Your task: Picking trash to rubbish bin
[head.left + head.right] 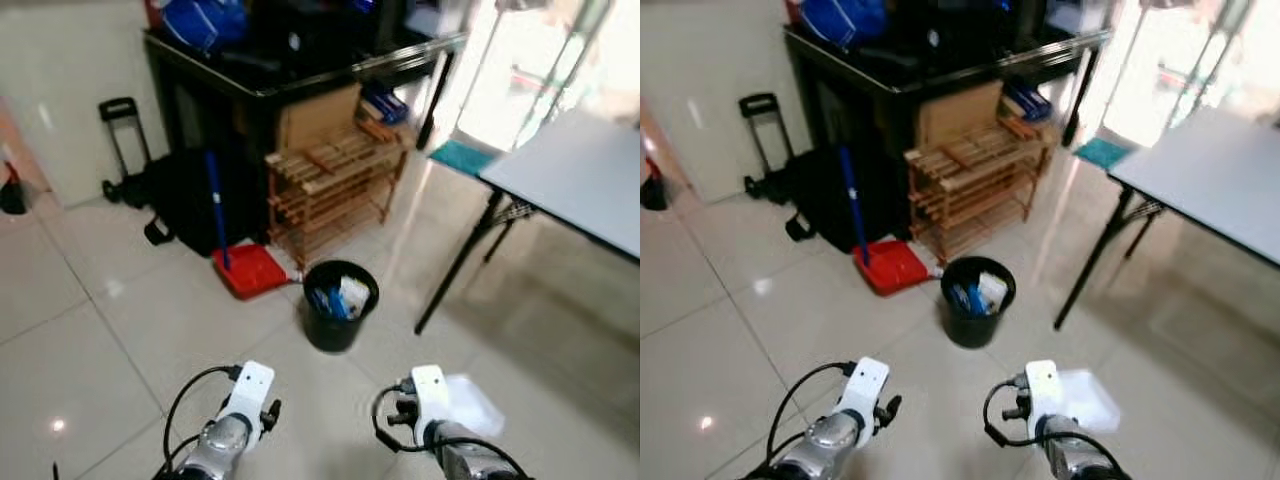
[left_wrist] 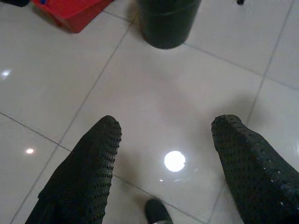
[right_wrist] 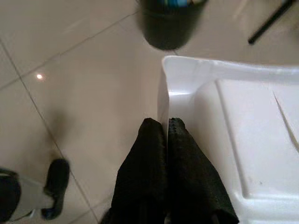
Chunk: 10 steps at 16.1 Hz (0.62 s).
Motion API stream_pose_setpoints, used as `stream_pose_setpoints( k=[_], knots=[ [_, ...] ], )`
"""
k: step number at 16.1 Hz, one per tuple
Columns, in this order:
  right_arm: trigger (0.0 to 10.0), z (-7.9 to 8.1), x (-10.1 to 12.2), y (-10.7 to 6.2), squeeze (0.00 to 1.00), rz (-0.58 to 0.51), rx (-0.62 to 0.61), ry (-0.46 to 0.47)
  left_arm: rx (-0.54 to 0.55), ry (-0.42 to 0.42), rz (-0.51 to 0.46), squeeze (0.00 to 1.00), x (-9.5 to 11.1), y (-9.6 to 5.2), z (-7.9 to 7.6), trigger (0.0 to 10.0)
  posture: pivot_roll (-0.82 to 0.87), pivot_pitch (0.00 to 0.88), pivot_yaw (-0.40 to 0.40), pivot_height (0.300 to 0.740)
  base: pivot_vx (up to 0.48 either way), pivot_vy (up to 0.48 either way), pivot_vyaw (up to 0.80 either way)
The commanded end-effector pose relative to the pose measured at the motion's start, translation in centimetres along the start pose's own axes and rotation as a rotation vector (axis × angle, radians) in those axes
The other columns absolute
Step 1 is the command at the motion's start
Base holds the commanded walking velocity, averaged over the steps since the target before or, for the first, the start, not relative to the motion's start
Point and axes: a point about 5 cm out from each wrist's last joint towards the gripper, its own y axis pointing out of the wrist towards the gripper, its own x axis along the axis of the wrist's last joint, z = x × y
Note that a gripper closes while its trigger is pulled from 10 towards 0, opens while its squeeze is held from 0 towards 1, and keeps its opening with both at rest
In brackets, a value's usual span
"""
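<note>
A black rubbish bin (image 1: 340, 303) stands on the tiled floor ahead of me, holding blue and white trash. My right gripper (image 3: 167, 125) is shut on the rim of a white plastic tray (image 3: 243, 140), held low in front of me and short of the bin (image 3: 169, 23). The tray (image 1: 472, 403) shows to the right of my right wrist (image 1: 428, 392). My left gripper (image 2: 166, 128) is open with nothing between its fingers, hovering over bare floor, with the bin (image 2: 167, 21) beyond it.
A red dustpan (image 1: 250, 270) with a blue-handled broom lies left of the bin. Behind it stand a wooden shoe rack (image 1: 335, 185) and a black table (image 1: 290, 60). A white folding table (image 1: 575, 175) on black legs stands to the right.
</note>
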Motion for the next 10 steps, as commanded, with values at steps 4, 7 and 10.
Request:
stream_pose_setpoints(
  k=[4,7,10],
  knots=[
    [10.0,1.04,0.29,0.25,0.00,-0.008,0.030,-0.018,0.018,0.011,0.008,0.00,-0.24,-0.12,0.87,10.0,-0.01,0.000,-0.084,0.740,0.321,0.000,0.00],
    [10.0,1.05,0.34,0.26,0.00,-0.008,0.033,-0.025,0.016,0.009,0.010,0.00,-0.21,-0.10,0.85,10.0,-0.01,0.000,-0.085,0.740,0.385,0.000,0.00],
    [10.0,1.02,0.49,0.28,0.00,-0.012,0.032,-0.021,0.022,-0.001,0.010,0.00,-0.11,-0.07,0.92,10.0,-0.01,0.000,-0.087,0.740,0.480,0.000,0.00]
  ],
)
